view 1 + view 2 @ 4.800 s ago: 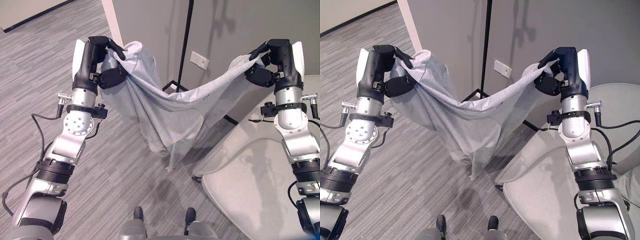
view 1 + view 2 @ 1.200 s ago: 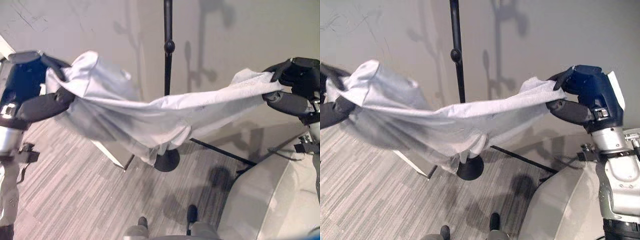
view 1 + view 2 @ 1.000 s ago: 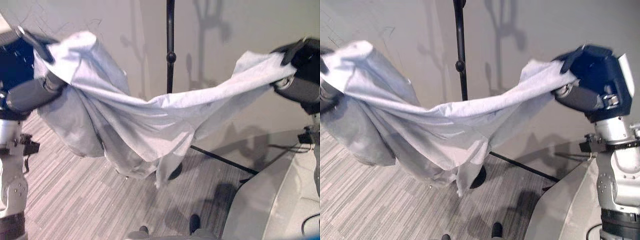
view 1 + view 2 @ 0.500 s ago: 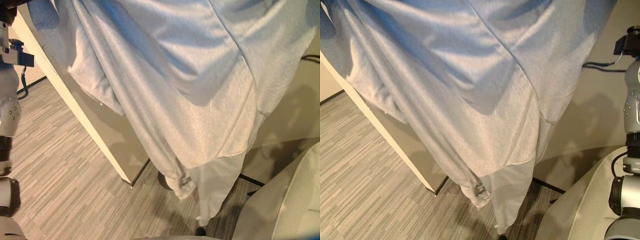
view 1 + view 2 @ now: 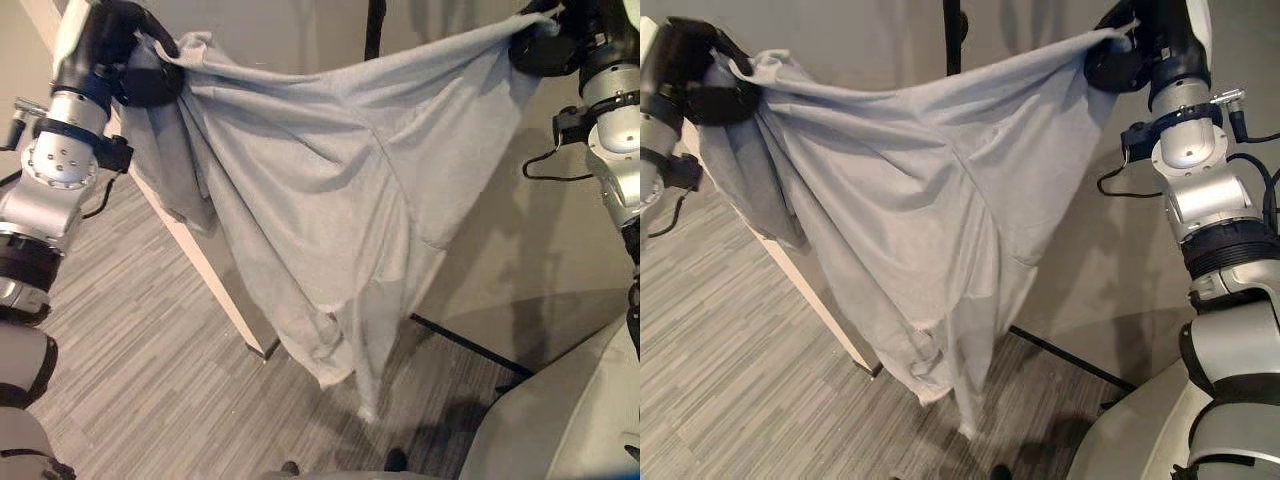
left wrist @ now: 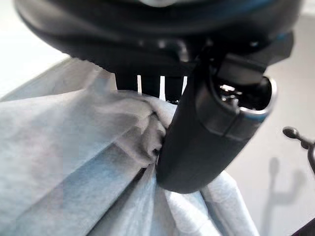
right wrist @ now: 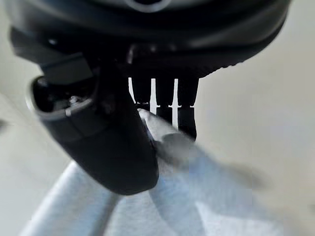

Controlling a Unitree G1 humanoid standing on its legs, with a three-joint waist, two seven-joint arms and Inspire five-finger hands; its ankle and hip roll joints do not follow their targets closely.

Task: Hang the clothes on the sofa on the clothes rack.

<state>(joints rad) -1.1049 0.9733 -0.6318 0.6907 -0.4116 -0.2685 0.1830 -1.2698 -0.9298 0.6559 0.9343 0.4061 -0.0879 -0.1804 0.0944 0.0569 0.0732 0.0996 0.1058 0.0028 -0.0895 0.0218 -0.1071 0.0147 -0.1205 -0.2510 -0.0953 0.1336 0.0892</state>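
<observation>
Left eye view: pale grey garment hangs spread, creased.

Office: striped carpet, partition wall

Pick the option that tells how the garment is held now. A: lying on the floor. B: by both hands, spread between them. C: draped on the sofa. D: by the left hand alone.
B: the left hand and right hand each pinch an end of the garment, which hangs spread between them.
</observation>
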